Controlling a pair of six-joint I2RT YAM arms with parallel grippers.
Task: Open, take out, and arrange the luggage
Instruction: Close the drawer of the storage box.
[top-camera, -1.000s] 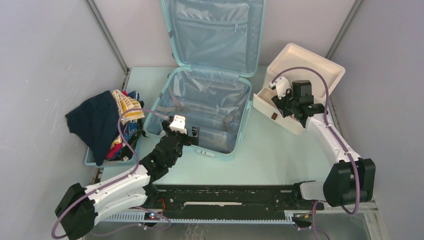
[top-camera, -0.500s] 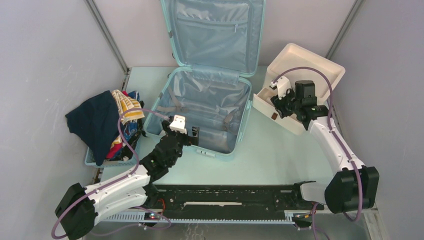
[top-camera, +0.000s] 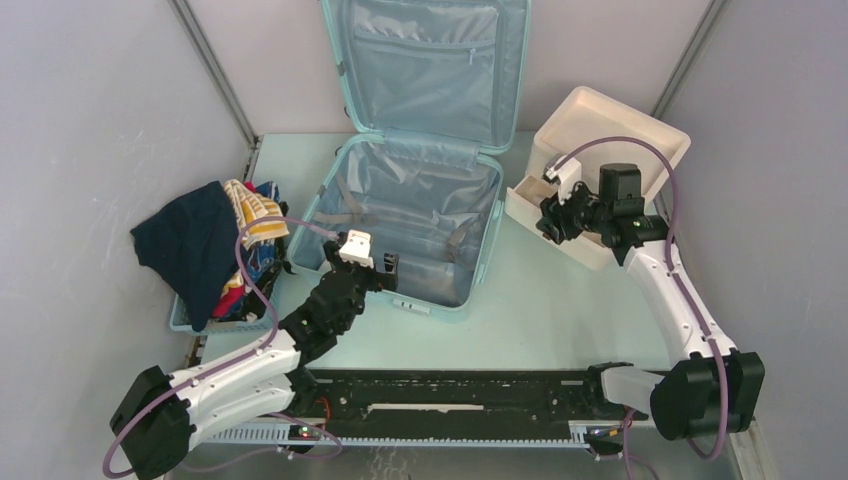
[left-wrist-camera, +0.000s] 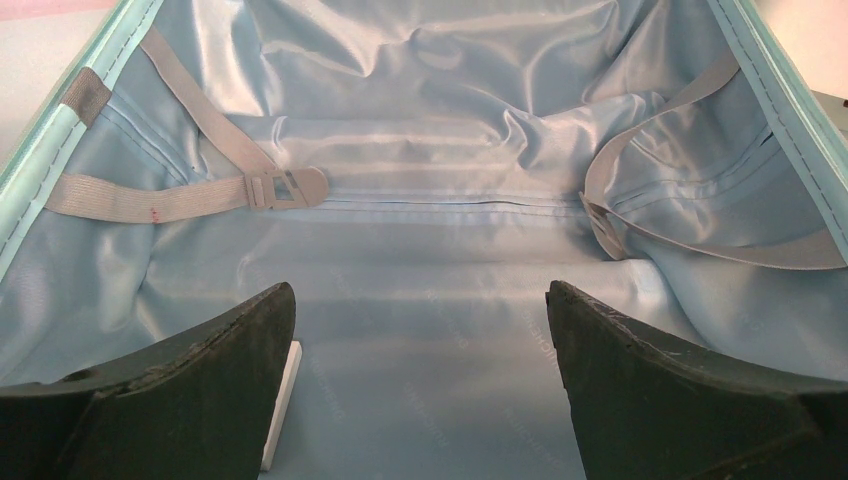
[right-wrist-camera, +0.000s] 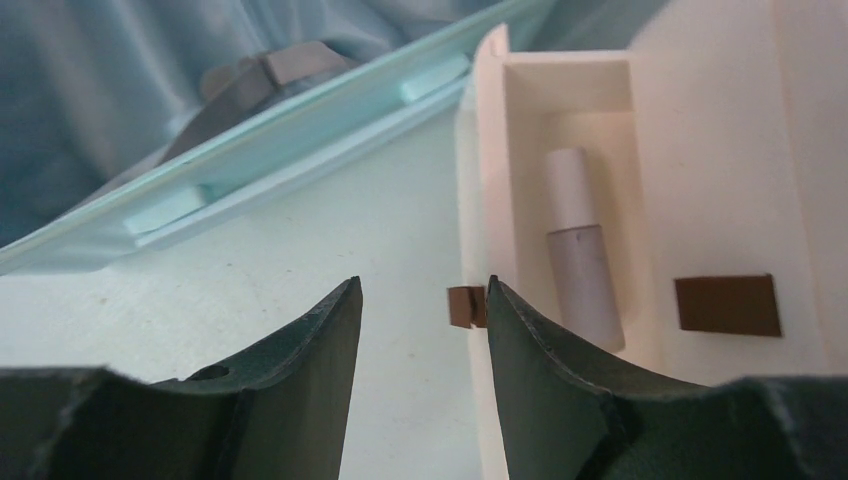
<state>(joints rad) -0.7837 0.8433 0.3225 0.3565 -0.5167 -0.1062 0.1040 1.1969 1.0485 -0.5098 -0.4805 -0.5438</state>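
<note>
Hovering half-spread and empty by the cream box (right-wrist-camera: 720, 130), the right gripper (right-wrist-camera: 422, 290) should clear its wall. The left gripper (left-wrist-camera: 420, 300) gapes wide over the luggage (left-wrist-camera: 420, 210).

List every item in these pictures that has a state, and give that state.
Suitcase: open, lid upright, nearly empty.
Straps: unbuckled.
Basket: heaped with clothes.
Box: open, tube inside its narrow compartment.
Left jaws: wide open, empty.
Right jaws: partly open, empty.
</note>
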